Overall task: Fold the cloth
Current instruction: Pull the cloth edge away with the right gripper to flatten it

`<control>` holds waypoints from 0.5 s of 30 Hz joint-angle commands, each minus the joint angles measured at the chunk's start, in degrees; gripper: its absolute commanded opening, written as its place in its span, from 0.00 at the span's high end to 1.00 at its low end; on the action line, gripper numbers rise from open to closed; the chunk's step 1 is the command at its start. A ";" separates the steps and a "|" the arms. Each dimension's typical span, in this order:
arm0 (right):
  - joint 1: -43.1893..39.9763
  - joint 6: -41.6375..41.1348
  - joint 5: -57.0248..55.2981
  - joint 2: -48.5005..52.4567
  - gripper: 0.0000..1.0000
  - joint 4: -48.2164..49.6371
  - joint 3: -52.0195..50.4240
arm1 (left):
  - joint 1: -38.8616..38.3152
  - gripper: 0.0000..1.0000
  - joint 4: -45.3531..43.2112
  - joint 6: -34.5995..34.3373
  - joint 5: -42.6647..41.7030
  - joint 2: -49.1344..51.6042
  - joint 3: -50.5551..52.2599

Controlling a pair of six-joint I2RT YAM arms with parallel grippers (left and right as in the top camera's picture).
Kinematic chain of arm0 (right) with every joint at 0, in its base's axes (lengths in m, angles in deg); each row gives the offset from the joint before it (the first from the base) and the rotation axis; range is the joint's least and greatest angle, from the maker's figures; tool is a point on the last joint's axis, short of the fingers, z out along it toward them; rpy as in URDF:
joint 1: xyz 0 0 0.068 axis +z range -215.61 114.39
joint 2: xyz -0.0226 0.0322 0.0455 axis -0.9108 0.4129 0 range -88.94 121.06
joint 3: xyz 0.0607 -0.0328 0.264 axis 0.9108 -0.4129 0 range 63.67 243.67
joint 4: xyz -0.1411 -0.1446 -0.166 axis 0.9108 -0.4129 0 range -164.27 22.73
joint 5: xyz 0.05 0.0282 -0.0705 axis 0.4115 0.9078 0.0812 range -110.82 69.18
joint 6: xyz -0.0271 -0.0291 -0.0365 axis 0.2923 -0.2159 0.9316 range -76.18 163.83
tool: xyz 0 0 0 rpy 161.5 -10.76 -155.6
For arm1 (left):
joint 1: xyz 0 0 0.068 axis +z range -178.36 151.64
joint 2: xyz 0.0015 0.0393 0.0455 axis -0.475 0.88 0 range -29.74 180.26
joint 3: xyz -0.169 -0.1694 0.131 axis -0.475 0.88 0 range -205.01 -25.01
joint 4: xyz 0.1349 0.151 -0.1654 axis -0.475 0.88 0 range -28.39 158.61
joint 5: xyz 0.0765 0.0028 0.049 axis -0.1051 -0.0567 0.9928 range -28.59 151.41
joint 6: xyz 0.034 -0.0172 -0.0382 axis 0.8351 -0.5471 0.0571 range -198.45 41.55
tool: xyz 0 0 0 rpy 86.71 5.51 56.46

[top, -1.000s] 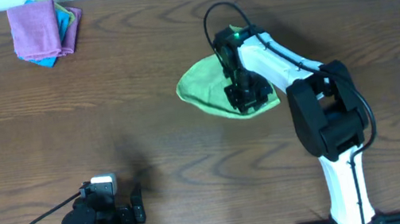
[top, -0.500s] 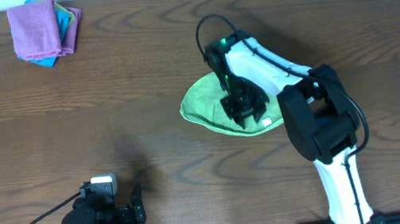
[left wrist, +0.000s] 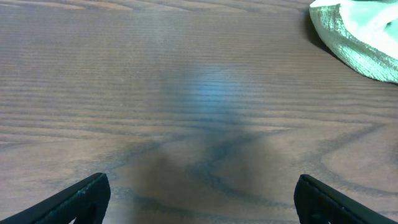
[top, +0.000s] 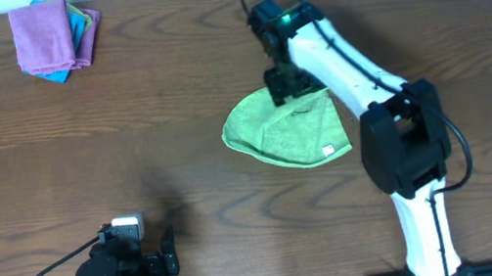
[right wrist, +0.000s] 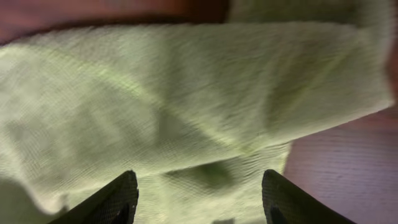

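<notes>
Right claw (top: 285, 84) has let go of the cloth (top: 287, 131) and backed off to its far edge.
Its jaws are now apart with nothing clamped; a second ago they sat narrower on the cloth's middle. The cloth lies doubled in a rounded wedge, white tag (top: 330, 151) at its near right corner, so one fold looks laid. Left claw (left wrist: 202, 193) is wide apart, empty, well off the cloth's near left. Bare table (top: 171, 100) all round the cloth; purple pile (top: 50, 38) far to its left.
</notes>
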 commanded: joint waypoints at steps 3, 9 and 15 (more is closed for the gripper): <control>-3.80 0.37 1.11 -0.76 0.41 2.60 0.00 | -0.11 0.04 0.79 -0.02 0.00 -0.26 0.22; -3.89 1.86 5.62 -0.42 0.43 5.79 -0.09 | -0.13 0.04 0.79 -0.02 0.02 -0.26 0.22; -4.74 1.81 7.93 1.84 0.51 5.64 -0.11 | -0.13 0.05 0.79 -0.02 0.00 -0.26 0.22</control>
